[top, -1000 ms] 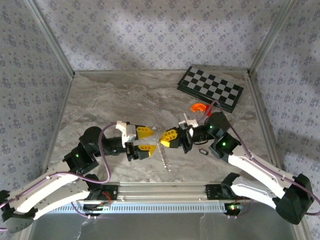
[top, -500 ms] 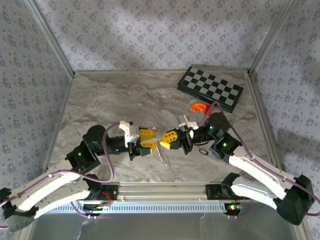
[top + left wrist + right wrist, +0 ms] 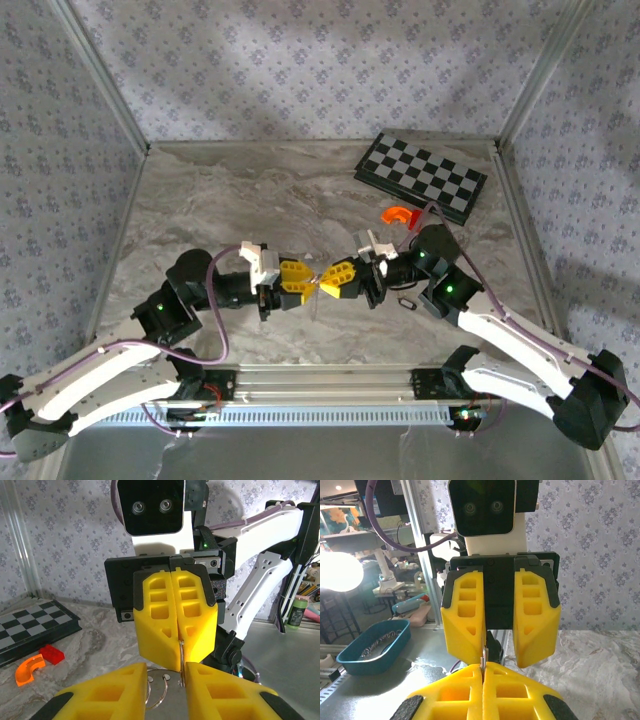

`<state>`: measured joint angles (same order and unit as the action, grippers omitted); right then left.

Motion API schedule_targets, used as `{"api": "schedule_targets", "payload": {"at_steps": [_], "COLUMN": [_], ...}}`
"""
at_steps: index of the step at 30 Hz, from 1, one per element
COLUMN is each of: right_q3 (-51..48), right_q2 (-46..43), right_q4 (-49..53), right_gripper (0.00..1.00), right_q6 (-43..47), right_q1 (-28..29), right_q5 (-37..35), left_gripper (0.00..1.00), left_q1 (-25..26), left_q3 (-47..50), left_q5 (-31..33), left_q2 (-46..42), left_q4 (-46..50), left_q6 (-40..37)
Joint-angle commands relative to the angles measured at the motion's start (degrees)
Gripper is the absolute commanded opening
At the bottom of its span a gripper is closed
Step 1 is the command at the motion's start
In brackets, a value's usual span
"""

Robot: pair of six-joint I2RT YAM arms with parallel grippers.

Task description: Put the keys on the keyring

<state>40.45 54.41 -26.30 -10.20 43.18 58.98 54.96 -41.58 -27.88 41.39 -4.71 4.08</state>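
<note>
- Left wrist: right hand [image 3: 178,655] clamped on a thin metal piece [image 3: 182,670]; left hand [image 3: 165,680] parted around the ring [image 3: 166,692].
- Best to close softly, keeping ring and piece aligned.

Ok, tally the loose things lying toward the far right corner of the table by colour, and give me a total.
chessboard, black and white: 1
curved piece, orange: 1
brick, red: 1
Total: 3
</note>
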Motion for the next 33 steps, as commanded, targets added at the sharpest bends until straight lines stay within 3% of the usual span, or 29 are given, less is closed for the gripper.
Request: {"api": "schedule_targets", "payload": {"at_steps": [1,4,12,18,25,33], "right_q3": [2.2,2.3,2.1,2.1,1.7,2.9], "right_q2": [-0.1,0.0,-0.2,-1.0,-5.5,-7.4], "right_q4": [-1.1,-1.0,1.3,5.4,15.1,26.9], "right_gripper": [0.00,0.00,0.00,0.01,0.42,0.39], "right_q6": [1.1,1.2,3.1,5.4,8.7,12.7], "right_q1": [0.6,0.9,1.2,1.3,1.3,1.3], "right_q5": [0.9,0.9,0.4,-1.4,-10.6,-17.7], "left_gripper": [0.26,0.22,0.00,0.00,0.00,0.00], "left_q1": [0.5,0.7,1.0,1.0,1.0,1.0], "left_q3": [-1.7,-1.3,-0.9,-0.5,-0.5,-1.5], "left_q5": [-1.7,-2.5,-2.6,-0.9,3.9,6.5], "left_q2": [0.3,0.8,1.1,-0.1,-1.4,0.0], "left_q4": [-1.8,-3.0,-3.2,-1.9,2.5,8.2], "left_q6": [0.1,0.6,0.8,0.0,-2.5,-6.1]}}
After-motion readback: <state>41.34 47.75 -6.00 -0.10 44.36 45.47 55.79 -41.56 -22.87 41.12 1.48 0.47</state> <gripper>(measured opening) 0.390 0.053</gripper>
